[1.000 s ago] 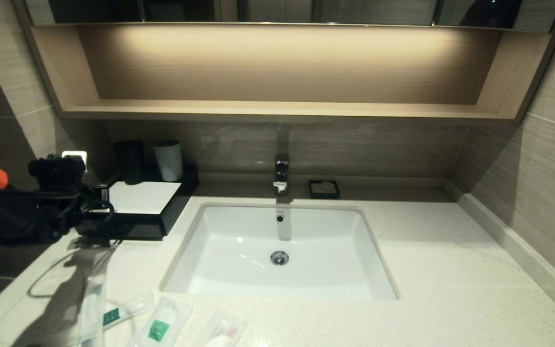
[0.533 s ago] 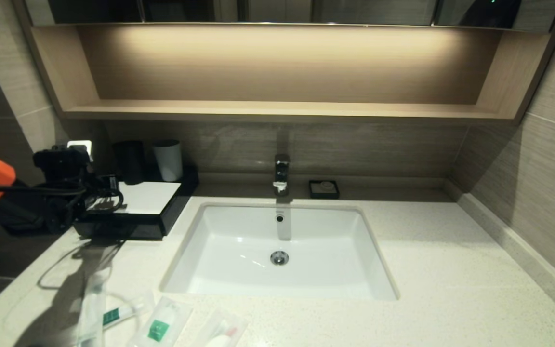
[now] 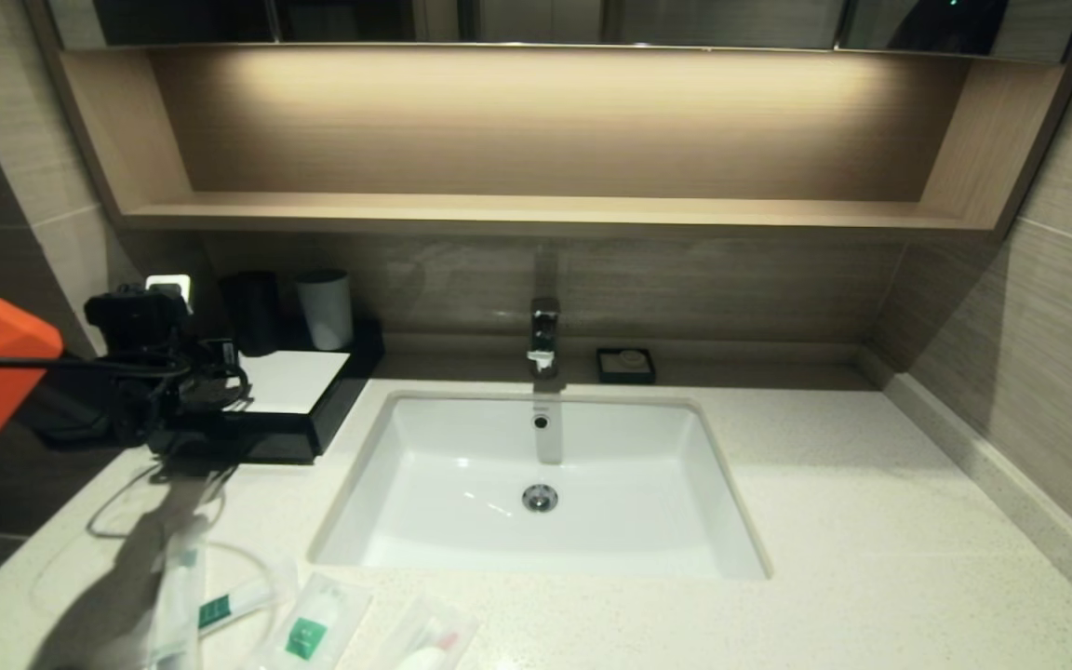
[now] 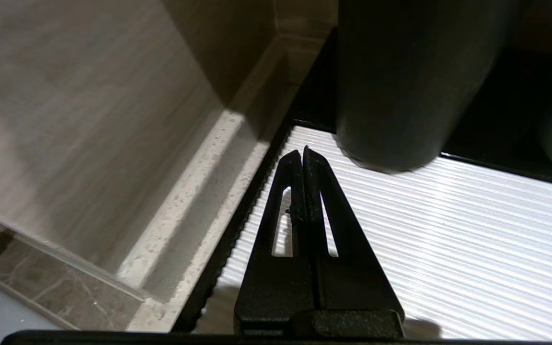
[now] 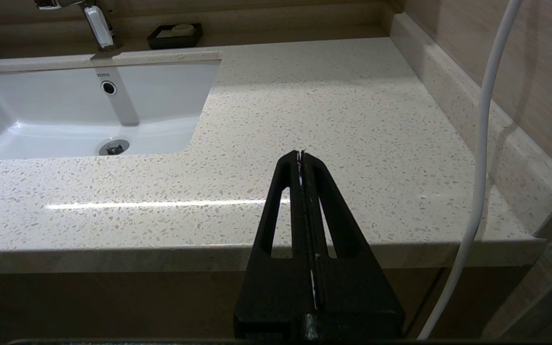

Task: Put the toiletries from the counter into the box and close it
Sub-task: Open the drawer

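Observation:
The black box (image 3: 327, 405) with its white top panel (image 3: 289, 380) stands at the back left of the counter (image 3: 871, 521). My left gripper (image 3: 231, 380) is shut and empty, hovering over the left part of that panel (image 4: 448, 230), its tip (image 4: 303, 152) near the black tumbler (image 4: 400, 81). The toiletries lie at the counter's front left: two toothbrush packs (image 3: 178, 596) (image 3: 243, 597), a sachet with a green label (image 3: 313, 628) and a packet with a pink-red mark (image 3: 429, 642). My right gripper (image 5: 301, 154) is shut and empty above the counter's front right edge, out of the head view.
The black tumbler (image 3: 252, 312) and a white tumbler (image 3: 325, 309) stand at the box's back. The white sink (image 3: 541, 484) with its tap (image 3: 543, 340) fills the middle. A small black dish (image 3: 625, 365) sits behind it. A white cable (image 5: 477, 167) hangs beside my right gripper.
My left arm has moved to the right and towards the wall, bringing its shut gripper over the box's white top. The toiletries and the box have not moved.

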Robot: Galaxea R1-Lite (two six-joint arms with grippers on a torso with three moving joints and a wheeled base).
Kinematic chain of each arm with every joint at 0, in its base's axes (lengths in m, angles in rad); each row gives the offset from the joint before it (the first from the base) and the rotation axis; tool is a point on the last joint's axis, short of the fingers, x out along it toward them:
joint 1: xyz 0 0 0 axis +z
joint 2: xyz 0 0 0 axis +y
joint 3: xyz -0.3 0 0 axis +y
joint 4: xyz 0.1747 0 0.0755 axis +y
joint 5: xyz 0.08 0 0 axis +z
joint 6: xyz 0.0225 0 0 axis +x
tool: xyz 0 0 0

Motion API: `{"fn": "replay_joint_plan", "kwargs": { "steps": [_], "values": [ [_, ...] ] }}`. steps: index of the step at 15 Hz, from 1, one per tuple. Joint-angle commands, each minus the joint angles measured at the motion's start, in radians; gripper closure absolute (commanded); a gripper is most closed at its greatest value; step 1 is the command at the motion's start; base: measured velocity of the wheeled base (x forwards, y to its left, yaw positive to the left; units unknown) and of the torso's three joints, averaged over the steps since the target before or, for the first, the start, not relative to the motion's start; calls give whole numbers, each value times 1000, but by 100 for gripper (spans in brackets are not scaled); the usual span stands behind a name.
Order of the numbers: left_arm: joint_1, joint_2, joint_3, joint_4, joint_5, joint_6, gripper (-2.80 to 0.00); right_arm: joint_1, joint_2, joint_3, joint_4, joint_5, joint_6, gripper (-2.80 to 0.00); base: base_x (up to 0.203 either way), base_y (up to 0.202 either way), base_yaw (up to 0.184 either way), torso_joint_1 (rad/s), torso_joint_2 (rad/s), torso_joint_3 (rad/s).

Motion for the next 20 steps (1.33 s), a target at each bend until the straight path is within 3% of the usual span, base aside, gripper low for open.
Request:
{"fn": "replay_joint_plan", "kwargs": {
  "steps": [1,12,14,20],
  "values": [
    [-1,25,-6,-4,-14,-1,0,1,0,0,-1,0,0,0,0,0,0,0,0,0],
    [-17,21,-6,-7,-31,-1,0,0,2,0,-1,0,0,0,0,0,0,0,0,0],
    [-17,24,-8,-10,-64,-1,0,1,1,0,-1,0,0,0,0,0,0,0,0,0],
    [-17,58,-83,-7,-71,-4,0,0,0,0,0,0,0,0,0,0,0,0,0,0]
  ]
}}
